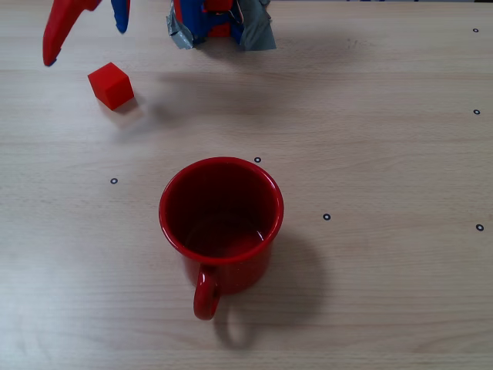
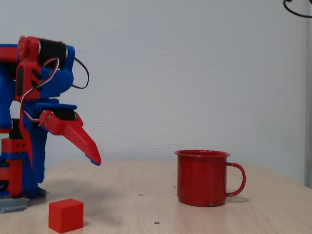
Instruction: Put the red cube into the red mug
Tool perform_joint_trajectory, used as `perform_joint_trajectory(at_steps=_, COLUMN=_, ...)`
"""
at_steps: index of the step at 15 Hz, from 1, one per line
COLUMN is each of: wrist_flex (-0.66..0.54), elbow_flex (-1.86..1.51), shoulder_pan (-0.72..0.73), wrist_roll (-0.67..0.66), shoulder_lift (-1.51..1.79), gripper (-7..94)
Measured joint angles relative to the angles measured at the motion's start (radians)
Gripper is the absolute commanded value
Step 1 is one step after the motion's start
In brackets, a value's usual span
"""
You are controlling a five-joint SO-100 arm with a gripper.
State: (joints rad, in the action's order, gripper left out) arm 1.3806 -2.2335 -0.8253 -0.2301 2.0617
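The small red cube point(image 1: 112, 85) point(image 2: 66, 215) rests on the wooden table at the upper left of the overhead fixed view, close to the arm's base. My gripper point(image 1: 86, 46) point(image 2: 96, 161) hangs in the air above it, open, its red finger point(image 1: 52, 38) and blue finger point(image 1: 121, 17) spread apart with nothing between them. The cube lies just in front of that gap, untouched. The large glossy red mug point(image 1: 222, 223) point(image 2: 202, 178) stands upright mid-table, well away from the cube. Its inside is bare, and its loop handle point(image 1: 206, 294) points toward the near edge.
The arm's red and blue base point(image 1: 219, 23) point(image 2: 19, 165) is fixed with grey tape point(image 1: 258, 35) at the table's back edge. Small black ring marks point(image 1: 326, 216) dot the wood. A white wall and a dark cable point(image 2: 297, 9) stand behind.
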Motion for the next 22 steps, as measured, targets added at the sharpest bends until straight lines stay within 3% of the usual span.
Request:
perform_joint_trajectory(at_steps=3, wrist_flex=-0.124, elbow_flex=-0.061, shoulder_pan=0.003, wrist_roll=0.043, shoulder_lift=-0.026, gripper=58)
perform_joint_trajectory(at_steps=9, wrist_flex=-0.176, elbow_flex=-0.072, shoulder_pan=0.054, wrist_roll=0.077, shoulder_lift=-0.107, gripper=58)
perform_joint_trajectory(at_steps=16, wrist_flex=-0.359, elbow_flex=-0.172, shoulder_pan=0.074, wrist_roll=0.115, shoulder_lift=-0.153, gripper=55)
perform_joint_trajectory(at_steps=19, wrist_flex=-0.387, elbow_flex=-0.181, shoulder_pan=0.103, wrist_roll=0.115, shoulder_lift=-0.184, gripper=49)
perform_joint_trajectory(at_steps=22, wrist_flex=-0.411, elbow_flex=-0.181, shoulder_pan=0.101, wrist_roll=0.133, shoulder_lift=-0.198, gripper=35)
